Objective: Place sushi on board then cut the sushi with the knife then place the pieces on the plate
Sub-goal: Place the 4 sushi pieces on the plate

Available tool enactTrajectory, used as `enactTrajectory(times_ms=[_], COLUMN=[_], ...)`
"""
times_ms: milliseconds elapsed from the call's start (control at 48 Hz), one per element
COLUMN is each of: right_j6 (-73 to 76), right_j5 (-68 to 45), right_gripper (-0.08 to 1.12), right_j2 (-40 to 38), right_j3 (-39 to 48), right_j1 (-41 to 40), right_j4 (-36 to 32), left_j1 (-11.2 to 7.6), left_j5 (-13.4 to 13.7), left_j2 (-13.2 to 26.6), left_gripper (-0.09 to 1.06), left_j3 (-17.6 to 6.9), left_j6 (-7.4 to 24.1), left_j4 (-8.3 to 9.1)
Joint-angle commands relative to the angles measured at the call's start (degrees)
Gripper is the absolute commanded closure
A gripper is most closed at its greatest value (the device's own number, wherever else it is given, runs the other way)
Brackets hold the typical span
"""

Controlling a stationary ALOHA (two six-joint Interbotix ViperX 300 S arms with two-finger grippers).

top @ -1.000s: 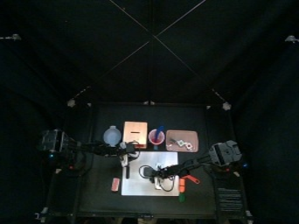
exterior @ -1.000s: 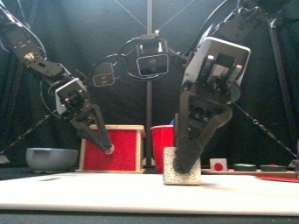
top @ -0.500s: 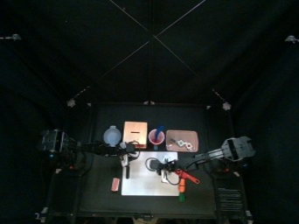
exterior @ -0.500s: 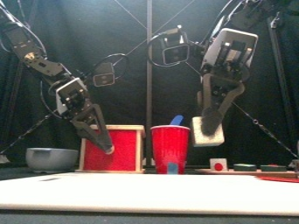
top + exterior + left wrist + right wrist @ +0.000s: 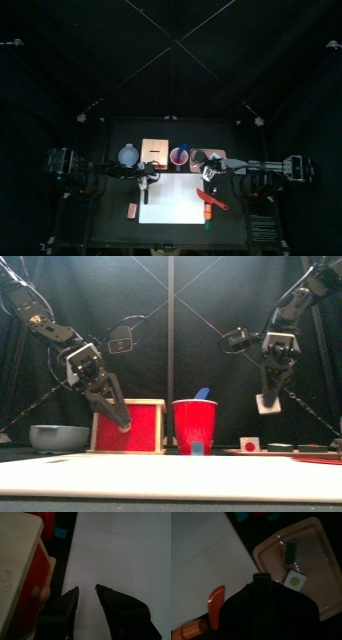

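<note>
1. Your right gripper [image 5: 267, 396] hangs high over the right part of the table. Its jaws are closed on a pale sushi piece [image 5: 267, 405], which shows under the tips in the front view
2. In the top view this gripper is at the near edge of the pink tray [image 5: 221, 154]. The tray lies just beyond the far right corner of the white board [image 5: 171, 200]
3. Three pieces lie in the tray, near each other but apart, among them a dark green piece [image 5: 290, 553] and a piece with a white face [image 5: 294, 579] and a green spot in its middle
4. The red knife [image 5: 211, 201] lies flat at the right edge of the board
5. Your left gripper [image 5: 85, 589] is low over the left part of the board, just beside the wooden box [image 5: 140, 431] with the red drawer front. Its jaws stand a narrow gap apart and hold nothing
6. The red cup [image 5: 195, 426] stands to the right of the box, and the blue knife [image 5: 202, 394] sticks out of it
7. The blue-grey bowl [image 5: 59, 437] stands to the left of the box
</note>
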Motion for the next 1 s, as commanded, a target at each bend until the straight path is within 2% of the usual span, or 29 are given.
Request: enactTrajectory(times_ms=[21,271,562,1000], right_j6=[-0.26,-0.44,-0.44,-0.44], right_j5=[-1.05,-6.59,-9.58,-6.86], right_gripper=[0.51,0.48,0.25,0.22], right_j2=[0.00,4.13,7.21,-3.08], right_j3=[1.23,3.78,5.71,1.41], right_j1=[-5.80,-13.80,-15.21,-15.29], right_j4=[-2.81,-3.25,-2.81,-4.04], left_j1=[0.00,0.44,0.53,0.44], left_j5=[-0.62,-0.26,-0.26,-0.26], left_j2=[-0.35,-0.35,-0.18,-0.18], left_gripper=[0.22,0.22,0.22,0.22], left_j3=[-1.93,-2.72,-2.90,-2.72], left_j6=[0.09,0.18,0.09,0.00], left_j4=[0.18,0.53,0.53,0.44])
